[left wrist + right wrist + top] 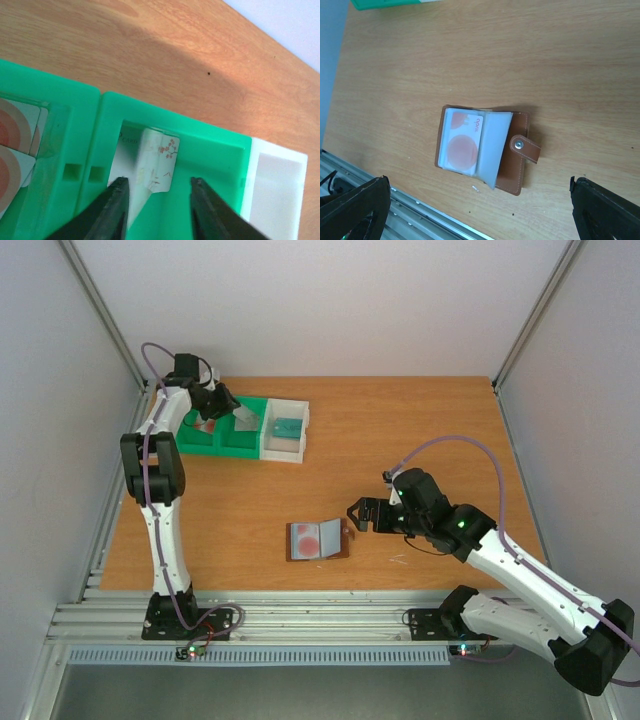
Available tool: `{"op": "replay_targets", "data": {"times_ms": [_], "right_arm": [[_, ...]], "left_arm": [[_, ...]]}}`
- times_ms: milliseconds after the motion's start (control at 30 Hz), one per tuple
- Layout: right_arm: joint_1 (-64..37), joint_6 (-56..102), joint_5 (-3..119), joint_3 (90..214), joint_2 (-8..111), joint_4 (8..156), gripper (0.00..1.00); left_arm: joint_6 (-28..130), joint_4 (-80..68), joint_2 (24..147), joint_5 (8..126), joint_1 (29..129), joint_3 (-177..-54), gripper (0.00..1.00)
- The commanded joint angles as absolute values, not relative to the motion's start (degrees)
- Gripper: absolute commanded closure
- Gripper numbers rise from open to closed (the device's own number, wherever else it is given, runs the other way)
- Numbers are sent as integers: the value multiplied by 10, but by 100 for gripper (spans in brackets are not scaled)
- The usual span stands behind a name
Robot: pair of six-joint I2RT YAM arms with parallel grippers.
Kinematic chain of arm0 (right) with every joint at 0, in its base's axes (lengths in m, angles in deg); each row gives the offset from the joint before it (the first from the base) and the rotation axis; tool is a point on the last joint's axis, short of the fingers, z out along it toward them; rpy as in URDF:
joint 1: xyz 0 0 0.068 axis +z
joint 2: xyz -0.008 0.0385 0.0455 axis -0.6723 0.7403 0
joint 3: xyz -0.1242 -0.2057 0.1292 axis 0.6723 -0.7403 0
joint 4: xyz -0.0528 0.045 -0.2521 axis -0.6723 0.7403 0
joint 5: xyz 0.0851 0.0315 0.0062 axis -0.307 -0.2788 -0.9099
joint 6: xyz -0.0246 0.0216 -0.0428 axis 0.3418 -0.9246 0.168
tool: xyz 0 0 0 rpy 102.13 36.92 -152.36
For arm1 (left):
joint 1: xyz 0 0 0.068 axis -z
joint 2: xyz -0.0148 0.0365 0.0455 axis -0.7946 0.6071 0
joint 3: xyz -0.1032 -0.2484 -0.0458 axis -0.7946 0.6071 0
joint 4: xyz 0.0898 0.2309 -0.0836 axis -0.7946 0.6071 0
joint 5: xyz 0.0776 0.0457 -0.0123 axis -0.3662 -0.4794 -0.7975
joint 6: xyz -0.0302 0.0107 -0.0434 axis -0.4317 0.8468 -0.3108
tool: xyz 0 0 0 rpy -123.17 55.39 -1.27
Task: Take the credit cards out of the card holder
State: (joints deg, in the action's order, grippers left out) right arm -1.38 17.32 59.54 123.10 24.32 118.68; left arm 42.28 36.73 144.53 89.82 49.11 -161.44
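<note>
**Fig.** The card holder (318,540), brown and leather-like, is shown lying open and flat on the wooden table (420,430), near the front edge and approx. midway btw. the two arm bases. In the R wrist view a white card w/ a pale red disc (462,146) is seen in one pocket. A clear sleeve (494,142) stands partly lifted at the middle, and the snap strap (526,148) is folded across the brown cover.

The R gripper (358,517) is held just beside the holder's edge on the R arm's side, apart from it, jaws spread wide w/ nothing grasped. In the wrist view the holder is framed btw. its two fingers (355,210).

The blossom card (159,162), white w/ a red blossom mark, lies flat in the green bin (107,107), in the compartment next to the white bin (283,452). It is printed "CARD", and a second pale card leans on edge over it.

The L gripper (157,205) is positioned over that compartment at the table's far L corner, well apart from the holder. Its jaws are parted, w/ a gap visible either side of the leaning card, so the card is not clamped.

Cards w/ red discs (15,145) are seen in the other green compartment. A teal card (287,427) lies in the white bin.
</note>
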Motion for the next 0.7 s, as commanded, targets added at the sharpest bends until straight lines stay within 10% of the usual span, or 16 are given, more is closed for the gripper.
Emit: {"op": "replay_targets", "data": {"times_ms": [0, 433, 667], "right_arm": [[-14, 178, 615, 1250, 239, 1175, 2], [-14, 173, 605, 1255, 228, 1170, 2], [-17, 179, 607, 1301, 297, 1241, 1]], "left_arm": [[434, 367, 1464, 893, 492, -1647, 60], [431, 410, 1397, 955, 500, -1640, 43], [395, 328, 1240, 984, 524, -1422, 43]]}}
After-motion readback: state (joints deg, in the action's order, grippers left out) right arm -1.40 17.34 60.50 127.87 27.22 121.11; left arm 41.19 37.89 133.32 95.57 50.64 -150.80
